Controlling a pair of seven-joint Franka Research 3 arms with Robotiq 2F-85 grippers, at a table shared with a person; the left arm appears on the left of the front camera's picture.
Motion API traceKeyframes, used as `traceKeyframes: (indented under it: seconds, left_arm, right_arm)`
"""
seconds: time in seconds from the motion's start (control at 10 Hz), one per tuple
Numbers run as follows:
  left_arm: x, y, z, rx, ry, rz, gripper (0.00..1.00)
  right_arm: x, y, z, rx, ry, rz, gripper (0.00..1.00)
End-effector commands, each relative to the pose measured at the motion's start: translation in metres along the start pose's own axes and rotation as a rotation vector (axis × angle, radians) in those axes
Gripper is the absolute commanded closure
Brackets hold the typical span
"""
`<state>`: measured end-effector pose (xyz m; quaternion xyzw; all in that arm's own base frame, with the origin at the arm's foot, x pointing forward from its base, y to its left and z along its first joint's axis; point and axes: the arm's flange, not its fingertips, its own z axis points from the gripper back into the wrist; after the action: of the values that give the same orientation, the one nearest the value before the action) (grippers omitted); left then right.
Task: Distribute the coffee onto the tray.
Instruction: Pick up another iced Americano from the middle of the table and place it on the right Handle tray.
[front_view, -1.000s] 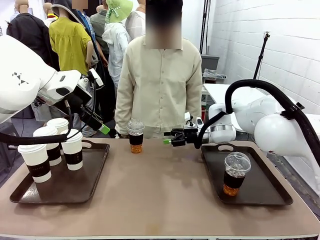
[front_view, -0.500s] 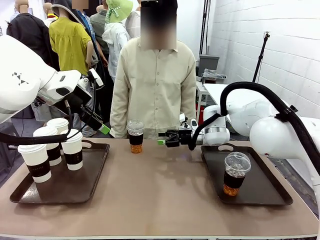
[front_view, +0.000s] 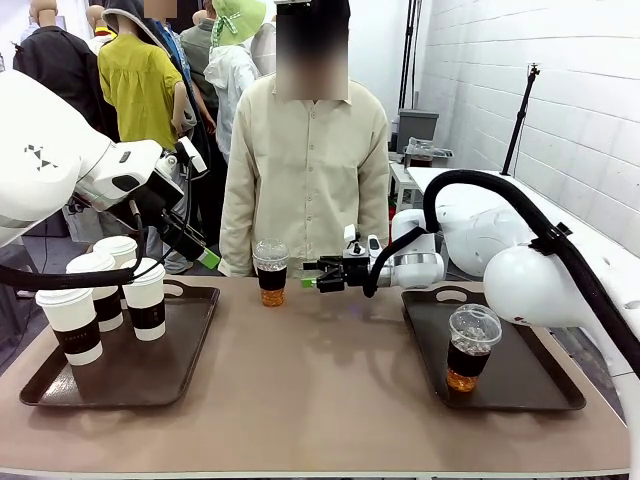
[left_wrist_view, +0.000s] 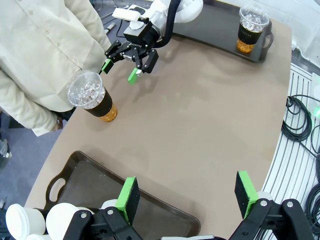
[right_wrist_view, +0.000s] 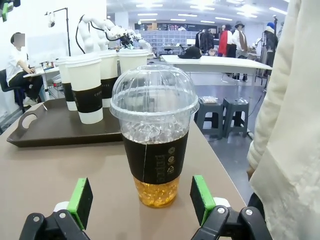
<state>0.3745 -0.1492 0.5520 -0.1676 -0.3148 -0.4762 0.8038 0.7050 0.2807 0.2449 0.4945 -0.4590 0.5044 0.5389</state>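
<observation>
On your left nothing has shifted: four white paper cups stand in the left tray. The left pincer hangs over that tray, spread wide and holding nothing. In the middle, the clear dome-lidded cup stands on the worktop at its far edge, before the person. Your right pincer has slid leftward over the last second. It now sits just short of that cup, fully spread and touching nothing, so I judge the grasp is about to begin. Rightmost, a second clear cup already stands in the right tray.
</observation>
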Motion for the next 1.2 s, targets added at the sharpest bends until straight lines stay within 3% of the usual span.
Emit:
traceKeyframes:
  seconds: [0.0,1.1]
  left_arm:
    - [-0.001,0.002,-0.001,-0.007,-0.006,-0.004,0.00]
    - [-0.001,0.002,-0.001,-0.007,-0.006,-0.004,0.00]
  right_arm:
    - [0.000,-0.015,-0.014,0.003,0.017,-0.024,0.00]
    - [-0.001,-0.024,-0.053,0.021,0.021,-0.033,0.00]
